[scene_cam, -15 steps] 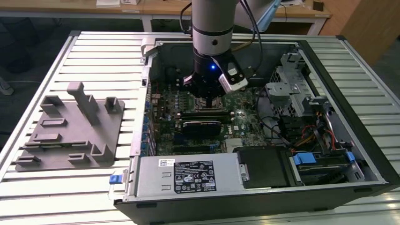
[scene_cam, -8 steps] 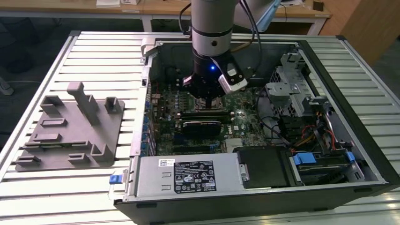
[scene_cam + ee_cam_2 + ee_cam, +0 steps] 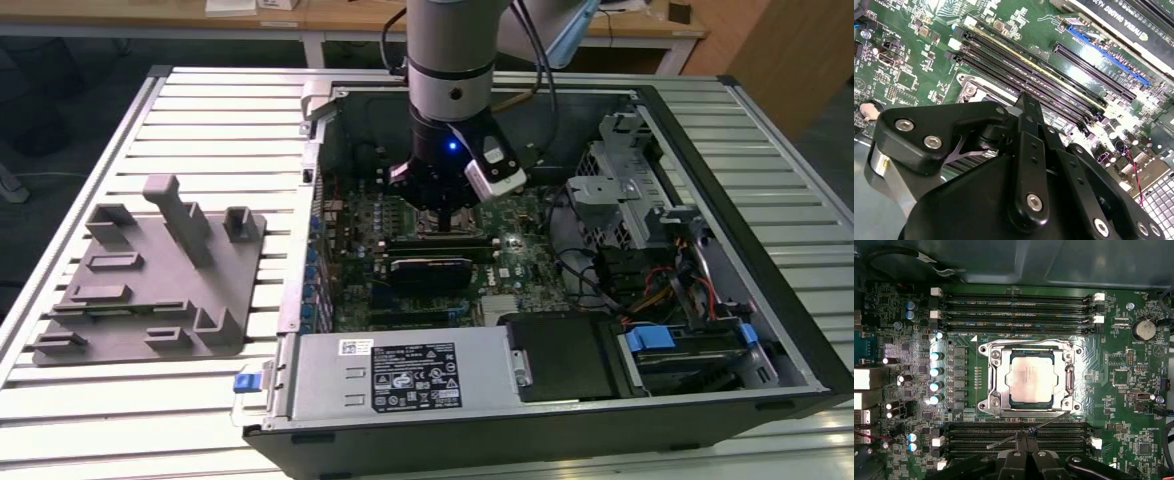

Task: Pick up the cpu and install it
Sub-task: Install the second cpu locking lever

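The cpu (image 3: 1031,378) lies flat inside the metal socket frame (image 3: 990,390) at the centre of the first wrist view, square to the frame's edges, so to my eye it is already seated on the green motherboard (image 3: 1119,390). The gripper (image 3: 1026,436) hangs low over the memory slots (image 3: 1019,432) beside the socket, fingertips drawn together on nothing. In the exterior view the grey fixture tray (image 3: 140,290) sits at mid-left.

Second wrist view: black gripper (image 3: 1026,107) linkage above the green motherboard (image 3: 914,55), its tip near the socket frame (image 3: 971,90) beside parallel black memory slots (image 3: 1054,80).
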